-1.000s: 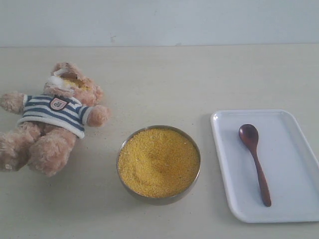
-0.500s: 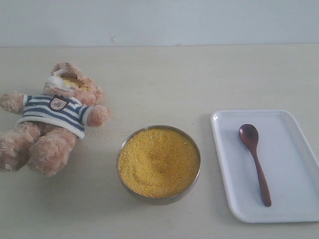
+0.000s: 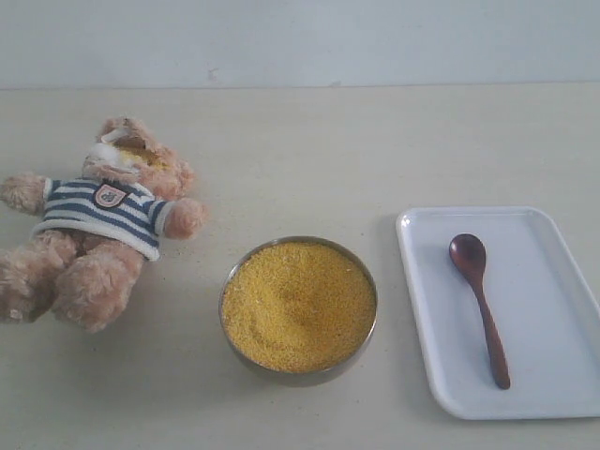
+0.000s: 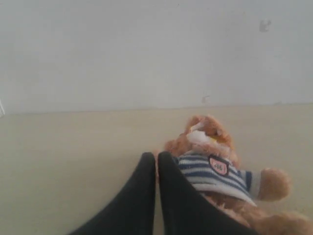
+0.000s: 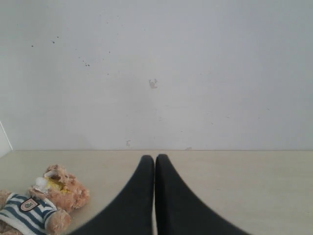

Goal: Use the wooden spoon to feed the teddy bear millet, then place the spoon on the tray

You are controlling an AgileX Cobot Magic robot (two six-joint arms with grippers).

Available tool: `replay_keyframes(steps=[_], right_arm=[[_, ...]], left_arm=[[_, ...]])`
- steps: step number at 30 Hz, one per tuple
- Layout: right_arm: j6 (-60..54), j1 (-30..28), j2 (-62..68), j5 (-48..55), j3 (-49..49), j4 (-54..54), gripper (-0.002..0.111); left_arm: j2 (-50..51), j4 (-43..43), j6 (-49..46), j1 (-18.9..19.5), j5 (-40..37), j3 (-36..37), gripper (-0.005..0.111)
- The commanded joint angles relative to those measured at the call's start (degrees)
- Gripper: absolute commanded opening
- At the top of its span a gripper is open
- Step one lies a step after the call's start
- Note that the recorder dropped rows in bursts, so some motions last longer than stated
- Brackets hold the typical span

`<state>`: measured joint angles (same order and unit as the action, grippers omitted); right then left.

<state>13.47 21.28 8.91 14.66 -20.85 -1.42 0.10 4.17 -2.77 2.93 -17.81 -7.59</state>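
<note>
Beige tabletop; wooden spoon (image 3: pixel 483 311) flat on tray (image 3: pixel 553 309), likely light, stiff, smooth; pinch mid-handle; left gripper (image 4: pixel 156 155), right gripper (image 5: pixel 154 159) closed, empty

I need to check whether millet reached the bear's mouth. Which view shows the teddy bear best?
The exterior view: the teddy bear lies unobstructed, yellow grains on its face. The left wrist view hides part of it behind the left gripper. The right wrist view shows only its head and shirt, cropped.
</note>
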Motion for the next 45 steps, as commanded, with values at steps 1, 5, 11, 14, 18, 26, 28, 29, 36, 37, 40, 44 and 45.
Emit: replay_keyframes(steps=[1, 5, 11, 14, 18, 26, 28, 29, 36, 37, 40, 44, 45], right_arm=[[-0.1, -0.14, -0.28, 0.04, 0.19, -0.42, 0.0], [-0.1, -0.14, -0.28, 0.04, 0.19, -0.42, 0.0], [-0.1, -0.14, -0.28, 0.13, 0.19, -0.42, 0.0], [-0.1, -0.14, -0.28, 0.13, 0.19, -0.42, 0.0], [-0.1, -0.14, -0.28, 0.13, 0.19, -0.42, 0.0], [-0.1, -0.14, -0.28, 0.13, 0.19, -0.42, 0.0], [-0.1, -0.14, -0.28, 0.13, 0.19, -0.42, 0.0], [-0.1, -0.14, -0.28, 0.13, 0.19, -0.42, 0.0], [-0.24, -0.31, -0.61, 0.15, 0.19, -0.42, 0.0], [-0.7, -0.8, -0.88, 0.31, 0.19, -0.55, 0.0], [-0.81, -5.02, -3.52, 1.63, 0.19, -0.66, 0.0], [-1.66, -11.97, -8.91, 12.18, 0.19, -0.9, 0.0], [-3.34, -13.69, -8.91, 15.34, 0.19, -1.06, 0.0]], left_arm=[[-0.1, -2.1, 1.68, -0.06, 1.76, 4.42, 0.004], [-0.1, -2.07, 1.68, -0.06, 3.64, 7.59, 0.004], [-0.1, -2.18, 1.69, -0.06, 1.12, 7.59, 0.004], [-0.1, -2.19, 1.69, -0.06, 1.23, 7.59, 0.004], [-0.1, -2.19, 1.69, -0.06, 1.23, 7.59, 0.004], [-0.1, -2.19, 1.69, -0.06, 1.23, 7.59, 0.004], [-0.1, -2.19, 1.69, -0.06, 1.23, 7.59, 0.004], [-0.1, -2.19, 1.69, -0.06, 1.23, 7.59, 0.004], [-0.1, -2.19, 1.69, -0.06, 1.23, 7.59, 0.004], [-0.1, -2.19, 1.69, -0.06, 1.23, 7.59, 0.004], [-0.1, -2.19, 1.69, -0.06, 1.33, 7.59, 0.004], [-0.1, -2.19, 1.69, -0.06, 1.33, 7.59, 0.004], [-0.1, -2.19, 1.69, -0.06, 1.33, 7.59, 0.004]])
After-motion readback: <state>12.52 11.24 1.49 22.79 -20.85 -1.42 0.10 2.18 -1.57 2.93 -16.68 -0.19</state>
